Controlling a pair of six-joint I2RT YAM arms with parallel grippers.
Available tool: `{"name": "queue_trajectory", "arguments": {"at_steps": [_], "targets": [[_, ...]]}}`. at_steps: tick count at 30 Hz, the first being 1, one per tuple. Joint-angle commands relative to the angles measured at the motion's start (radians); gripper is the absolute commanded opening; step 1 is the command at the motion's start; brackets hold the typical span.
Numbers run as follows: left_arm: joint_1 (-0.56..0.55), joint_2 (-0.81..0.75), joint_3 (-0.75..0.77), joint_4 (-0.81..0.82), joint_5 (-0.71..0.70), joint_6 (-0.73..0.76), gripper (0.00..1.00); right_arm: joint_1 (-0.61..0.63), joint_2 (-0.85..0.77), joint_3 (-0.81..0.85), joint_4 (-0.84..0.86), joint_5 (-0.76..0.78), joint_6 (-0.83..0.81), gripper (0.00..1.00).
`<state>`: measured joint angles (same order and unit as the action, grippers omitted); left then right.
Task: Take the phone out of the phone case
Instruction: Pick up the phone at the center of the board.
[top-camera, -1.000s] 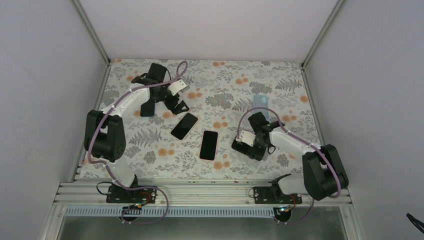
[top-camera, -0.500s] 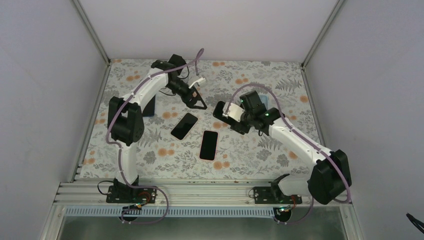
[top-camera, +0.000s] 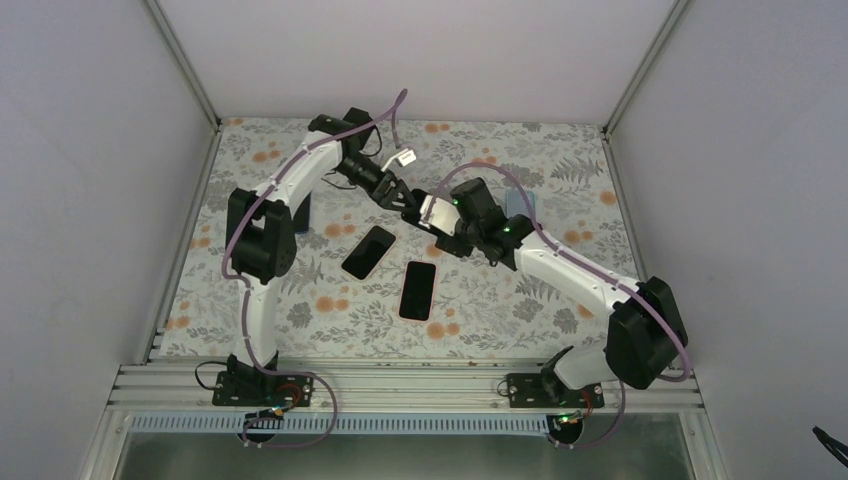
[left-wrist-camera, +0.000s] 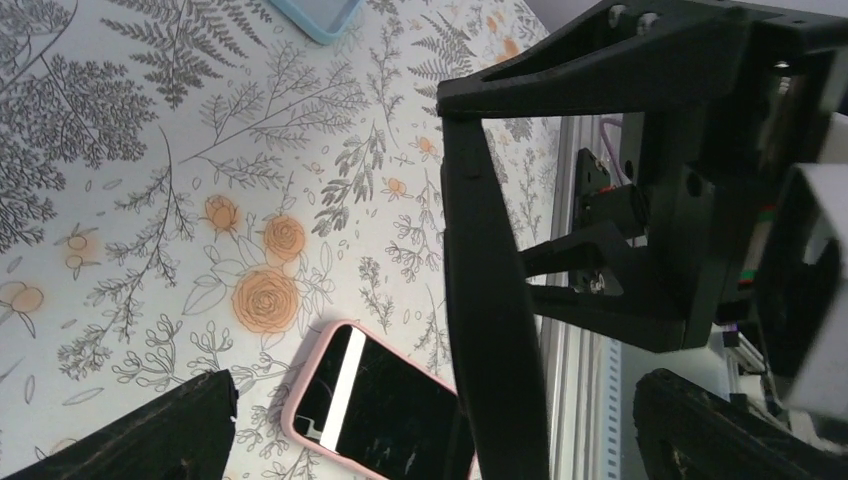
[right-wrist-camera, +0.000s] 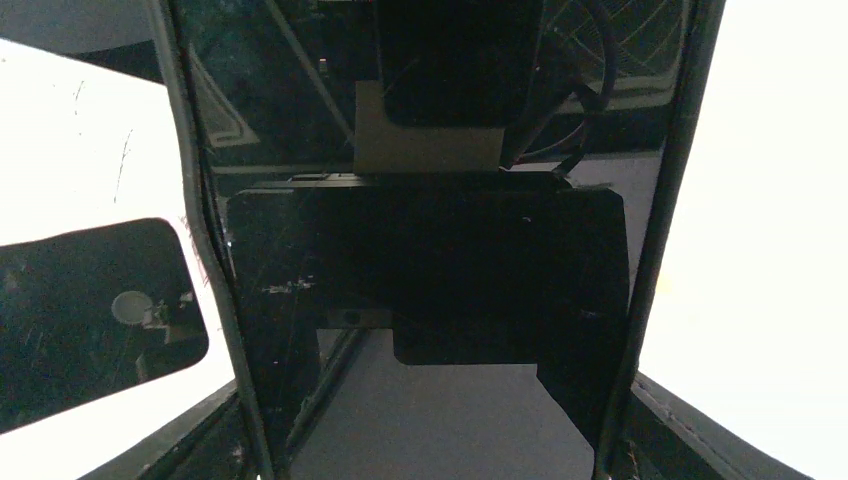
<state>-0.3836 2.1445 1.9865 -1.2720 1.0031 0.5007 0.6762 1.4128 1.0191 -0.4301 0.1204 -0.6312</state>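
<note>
Two phones lie face up on the flowered tabletop (top-camera: 560, 300) in the overhead view: a pink-cased phone (top-camera: 368, 252) and, just left of it, a second phone (top-camera: 418, 290). Both arms reach over the middle of the tabletop. The left tool (top-camera: 402, 198) and the right tool (top-camera: 425, 222) meet nose to nose beyond the two phones, raised above them and touching neither. A dark blue case (top-camera: 303, 215) lies at the left, partly under the left arm. A light blue case (top-camera: 524, 203) lies at the right, behind the right arm.

From the left wrist, that tool's fingers (left-wrist-camera: 150, 440) are spread wide, one in each lower corner, gripping nothing. A dark phone, held by the right tool, stands edge-on between them. The pink-cased phone shows on the tabletop below, one end hidden behind the held phone, and the light blue case is cut off by the upper edge.

From the right wrist, a dark glossy panel (right-wrist-camera: 430, 280) with fine scratches spans the gap between the fingers. It is the dark phone that this tool holds.
</note>
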Motion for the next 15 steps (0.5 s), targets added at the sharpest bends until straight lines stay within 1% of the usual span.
{"name": "queue_trajectory", "arguments": {"at_steps": [1,3,4,8,10,11,12,13,14,15], "targets": [[-0.004,0.001,-0.008,0.007,0.031,-0.031,0.95,0.037,0.015,0.052,0.137,0.065,0.027,0.59],[-0.008,0.009,0.01,-0.003,0.032,-0.029,0.89,0.053,0.023,0.063,0.148,0.072,0.027,0.59],[-0.01,0.014,0.018,-0.007,0.035,-0.027,0.84,0.061,0.024,0.069,0.157,0.079,0.029,0.59],[-0.018,0.019,0.029,-0.029,0.066,-0.004,0.52,0.086,0.042,0.077,0.183,0.116,0.024,0.58],[-0.026,0.019,0.032,-0.062,0.079,0.03,0.37,0.089,0.053,0.078,0.209,0.156,0.028,0.55],[-0.035,0.014,0.022,-0.084,0.091,0.06,0.23,0.091,0.056,0.086,0.214,0.173,0.032,0.53],[-0.039,0.01,0.018,-0.084,0.094,0.065,0.18,0.09,0.052,0.086,0.219,0.174,0.03,0.53],[-0.042,0.006,0.015,-0.085,0.098,0.069,0.15,0.092,0.051,0.088,0.216,0.171,0.027,0.54],[-0.045,0.002,0.015,-0.084,0.1,0.072,0.1,0.092,0.053,0.093,0.208,0.169,0.026,0.6],[-0.046,-0.004,0.015,-0.085,0.1,0.083,0.06,0.092,0.052,0.099,0.186,0.162,0.031,0.72]]}}
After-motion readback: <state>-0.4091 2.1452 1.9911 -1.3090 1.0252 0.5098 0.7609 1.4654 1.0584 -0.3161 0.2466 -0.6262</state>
